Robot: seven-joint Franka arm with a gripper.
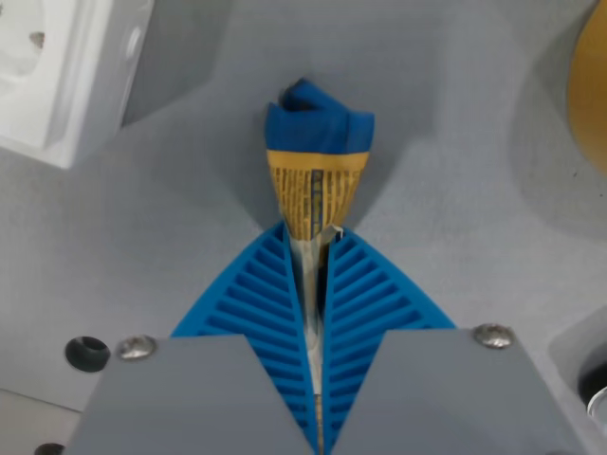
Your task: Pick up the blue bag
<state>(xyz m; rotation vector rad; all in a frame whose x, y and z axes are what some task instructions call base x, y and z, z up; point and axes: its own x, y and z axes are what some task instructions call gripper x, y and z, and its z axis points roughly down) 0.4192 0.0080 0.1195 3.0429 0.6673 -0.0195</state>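
The blue bag (318, 128) has a crumpled blue end and a yellow printed band below it. It hangs in the middle of the wrist view, squeezed to a narrow strip where it enters my gripper (311, 237). The two blue ribbed fingers (256, 294) press together on the bag's lower part, so the gripper is shut on it. The bag casts a shadow on the grey surface (446, 142) behind, and I cannot tell how far it is above that surface.
A white box-like object (66, 66) stands at the wrist view's top left. A yellow rounded object (590, 85) shows at the right edge. A dark hole (86, 353) sits at lower left, and a recessed part (588, 370) at lower right.
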